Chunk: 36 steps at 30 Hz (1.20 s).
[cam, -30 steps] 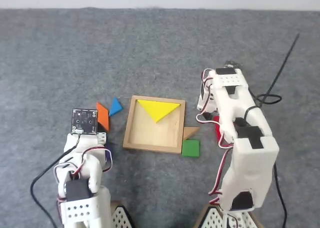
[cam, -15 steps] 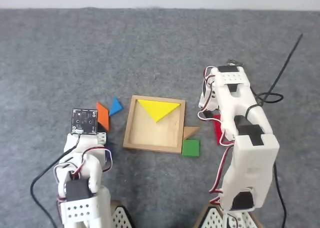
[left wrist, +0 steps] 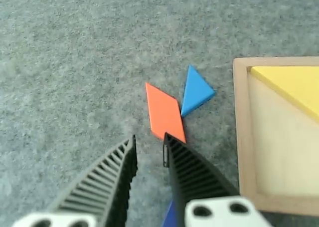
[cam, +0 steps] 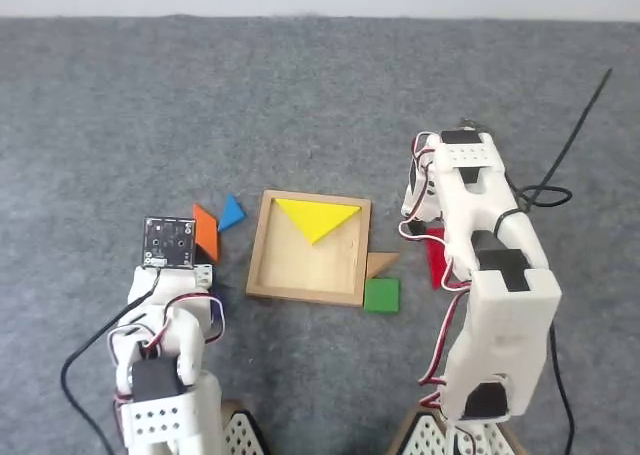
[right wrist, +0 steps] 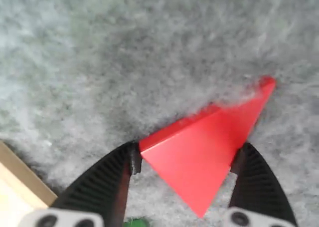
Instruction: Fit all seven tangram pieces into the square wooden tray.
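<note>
The square wooden tray [cam: 262,265] lies mid-table with a yellow triangle [cam: 316,218] in its far part. An orange parallelogram [cam: 205,231] and a blue triangle [cam: 231,212] lie left of it; a brown triangle [cam: 381,263] and a green square [cam: 381,295] lie at its right near corner. My right gripper [right wrist: 187,154] is partly open around the red triangle [right wrist: 199,159], which lies on the carpet and peeks out under the right arm [cam: 436,257]. My left gripper [left wrist: 149,144] is narrowly open and holds nothing, just short of the orange parallelogram [left wrist: 165,112].
A dark blue piece [left wrist: 169,216] shows under the left gripper's fingers. Grey carpet covers the whole table. A black cable [cam: 570,125] runs off behind the right arm [cam: 480,225]. Open carpet lies beyond the tray and to the far left.
The right arm has shifted slightly to the right and back, so more of the red triangle shows beside it. The left arm and the other pieces have not moved.
</note>
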{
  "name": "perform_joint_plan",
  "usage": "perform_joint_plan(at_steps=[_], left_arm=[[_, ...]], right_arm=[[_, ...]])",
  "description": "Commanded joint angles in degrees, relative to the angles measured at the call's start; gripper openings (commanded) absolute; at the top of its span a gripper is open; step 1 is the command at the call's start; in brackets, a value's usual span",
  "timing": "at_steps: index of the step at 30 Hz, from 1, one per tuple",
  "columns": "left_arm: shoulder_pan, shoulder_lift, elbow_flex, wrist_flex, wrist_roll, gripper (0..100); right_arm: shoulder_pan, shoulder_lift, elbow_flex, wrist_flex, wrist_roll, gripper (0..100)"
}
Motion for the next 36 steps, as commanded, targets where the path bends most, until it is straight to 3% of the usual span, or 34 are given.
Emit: perform_joint_plan(at_steps=[1, 19, 31, 36], left_arm=[[0.0, -0.5, -0.7, 0.4, -0.4, 9], [0.0, -0.7, -0.7, 1.6, -0.4, 9], [-2.3, -0.8, -0.9, -0.6, -2.0, 9], [-14.3, -0.7, -2.8, -17.1, -12.7, 9]], right_arm=[[1.1, -0.6, -3.3, -0.2, 0.8, 21.7], [0.6, -21.8, -3.2, 7.6, 1.8, 21.7], [0.6, -19.7, -5.7, 8.0, -2.7, 22.0], [0.7, -29.0, -9.1, 17.0, 13.8, 21.6]])
